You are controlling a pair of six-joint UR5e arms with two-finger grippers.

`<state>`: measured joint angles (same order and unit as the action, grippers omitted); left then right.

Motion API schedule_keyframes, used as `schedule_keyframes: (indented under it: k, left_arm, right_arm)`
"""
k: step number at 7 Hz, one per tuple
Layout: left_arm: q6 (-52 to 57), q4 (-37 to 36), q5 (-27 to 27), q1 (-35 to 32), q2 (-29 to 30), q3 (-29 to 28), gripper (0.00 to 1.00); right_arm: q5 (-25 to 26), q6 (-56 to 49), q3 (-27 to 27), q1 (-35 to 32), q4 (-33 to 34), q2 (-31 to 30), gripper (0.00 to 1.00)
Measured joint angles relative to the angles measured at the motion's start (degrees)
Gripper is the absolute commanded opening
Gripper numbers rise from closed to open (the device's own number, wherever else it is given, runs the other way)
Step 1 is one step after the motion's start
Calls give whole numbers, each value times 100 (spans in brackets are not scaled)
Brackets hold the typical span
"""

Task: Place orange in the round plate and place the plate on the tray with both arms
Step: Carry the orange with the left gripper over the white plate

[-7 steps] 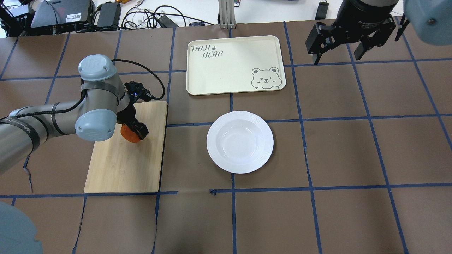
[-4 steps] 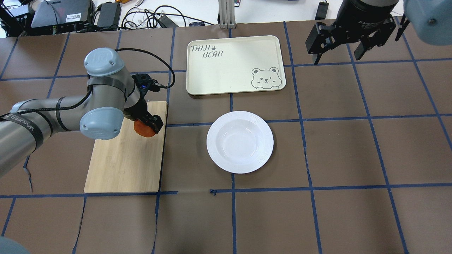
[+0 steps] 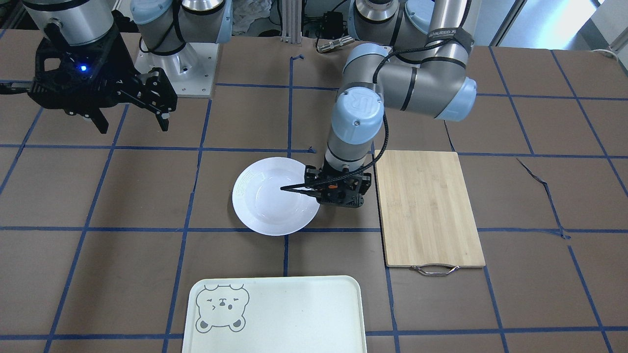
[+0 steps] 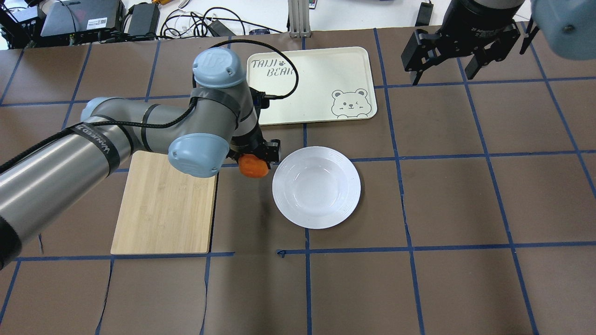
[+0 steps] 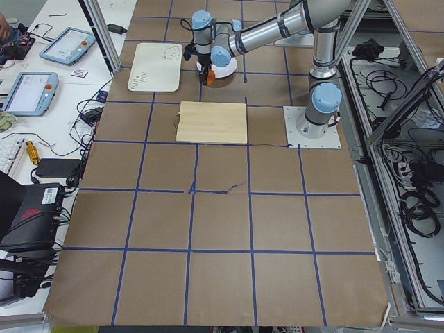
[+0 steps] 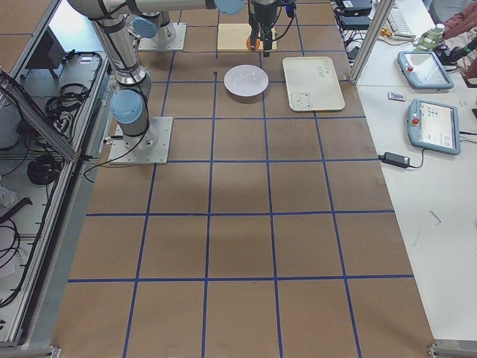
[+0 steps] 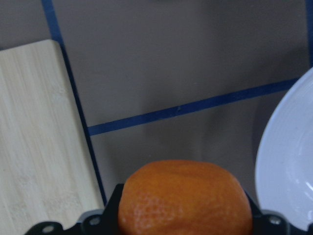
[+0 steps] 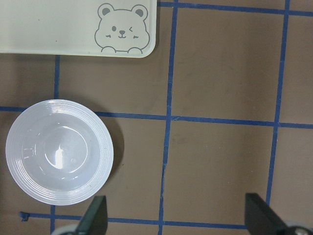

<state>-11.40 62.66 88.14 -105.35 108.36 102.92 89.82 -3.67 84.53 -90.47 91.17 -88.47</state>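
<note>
**Orange carried toward the plate, just short of its left rim**

The left gripper (image 4: 260,156) is pinching the orange (image 4: 253,166) across its middle and holds it above the bench (image 4: 465,186), between the bamboo cutting board (image 4: 165,204) and the round plate (image 4: 316,187), not yet over the plate's rim. The right gripper (image 4: 442,65) hangs spread and empty at the far right, well apart from the plate. The tray (image 4: 316,74) lies just beyond the plate on the far side. The orange looks light and slightly yielding, and once let go in the shallow centre it is likely to roll. The plate is probably stiff, glossy, slippery and breakable, so it is best taken by its wide rim at opposite edges, one gripper on each.
</note>
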Motion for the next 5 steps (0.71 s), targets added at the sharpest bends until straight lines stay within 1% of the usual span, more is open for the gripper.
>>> schedule_keyframes:
  k: [2, 3, 4, 5]
  left_arm:
    - [-1374, -302, -464, -505, 386, -142, 25]
    - [-1746, -428, -629, -662, 585, -175, 62]
    - [-1899, -518, -681, -765, 743, -188, 100]
    - [-1940, -586, -681, -814, 819, -194, 100]
  right_arm:
    - [25, -63, -35, 9, 101, 7, 100]
    - [9, -51, -60, 3, 243, 22, 100]
    - [-8, -26, -72, -23, 411, 43, 100]
    - [-10, -20, -49, -35, 433, 71, 100]
